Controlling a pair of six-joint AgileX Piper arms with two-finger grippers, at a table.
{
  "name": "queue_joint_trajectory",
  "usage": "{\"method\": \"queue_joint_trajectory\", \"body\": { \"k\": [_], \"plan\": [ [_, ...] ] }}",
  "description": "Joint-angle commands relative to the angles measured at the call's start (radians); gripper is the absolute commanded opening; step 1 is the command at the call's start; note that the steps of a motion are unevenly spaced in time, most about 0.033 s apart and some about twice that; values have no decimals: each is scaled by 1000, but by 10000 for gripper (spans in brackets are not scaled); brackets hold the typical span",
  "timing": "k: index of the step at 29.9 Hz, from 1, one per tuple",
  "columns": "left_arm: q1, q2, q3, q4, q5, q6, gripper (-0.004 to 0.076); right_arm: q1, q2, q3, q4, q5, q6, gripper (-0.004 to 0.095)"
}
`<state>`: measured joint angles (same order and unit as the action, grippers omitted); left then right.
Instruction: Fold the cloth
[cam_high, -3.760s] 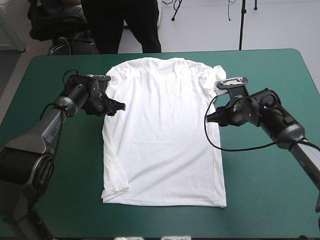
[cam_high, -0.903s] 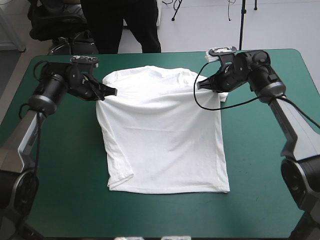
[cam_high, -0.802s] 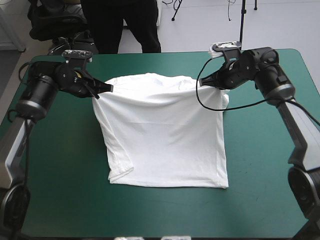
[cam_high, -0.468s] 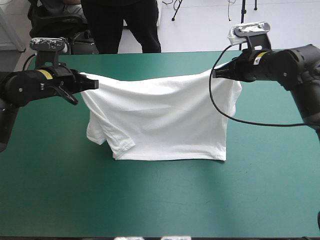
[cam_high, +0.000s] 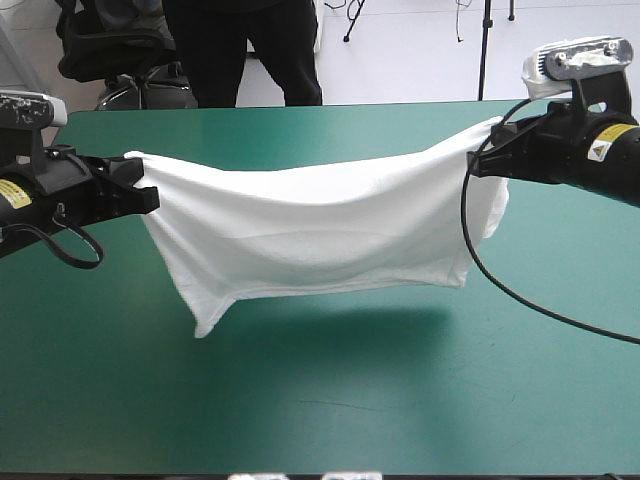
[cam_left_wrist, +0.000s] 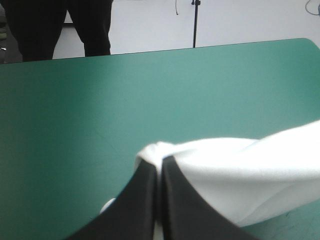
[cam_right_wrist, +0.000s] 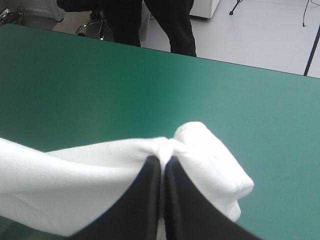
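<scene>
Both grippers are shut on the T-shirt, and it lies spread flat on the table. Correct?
Not flat. The left gripper and the right gripper are shut on the T-shirt, but the high view shows it lifted, sagging between them above the table.

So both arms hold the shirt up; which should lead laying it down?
Left, narrowly. The left gripper and right gripper are both shut on the T-shirt, but its hem hangs lowest on the left, nearest the table.

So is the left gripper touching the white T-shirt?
Touching: the left wrist view shows the left gripper pinching a bunched edge of the white short-sleeved T-shirt.
</scene>
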<state>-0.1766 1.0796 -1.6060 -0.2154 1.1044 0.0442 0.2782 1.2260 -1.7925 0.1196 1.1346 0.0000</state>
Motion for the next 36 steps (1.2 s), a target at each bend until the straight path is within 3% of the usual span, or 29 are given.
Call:
{"method": "queue_joint_trajectory", "body": {
  "k": [1, 6, 12, 17, 19, 26, 30, 36],
  "plan": [
    [-1, -14, -26, -53, -55, 3, -9, 1, -40, -29, 17, -67, 0, -17],
    [-1, 37, -26, -54, -80, 5, -9, 1, -16, -28, 1, -109, 0, -17],
    [-1, 158, -44, -61, -197, 5, -9, 1, 88, -28, -85, -215, 17, -17],
    [-1, 311, -188, -61, -298, 35, -9, 1, 194, -53, -175, -381, 54, -17],
    [-1, 380, -280, -61, -310, 35, -9, 0, 242, -117, -198, -395, 54, -17],
    [-1, 562, -549, -63, -271, 35, -9, -41, 415, -349, -175, -403, 52, -17],
    [-1, 606, -568, -59, -261, 35, -9, -83, 466, -356, -133, -378, 52, -17],
    [-1, 688, -557, -59, -128, 35, -9, -99, 520, -337, -110, -296, 33, -17]
  ]
}}
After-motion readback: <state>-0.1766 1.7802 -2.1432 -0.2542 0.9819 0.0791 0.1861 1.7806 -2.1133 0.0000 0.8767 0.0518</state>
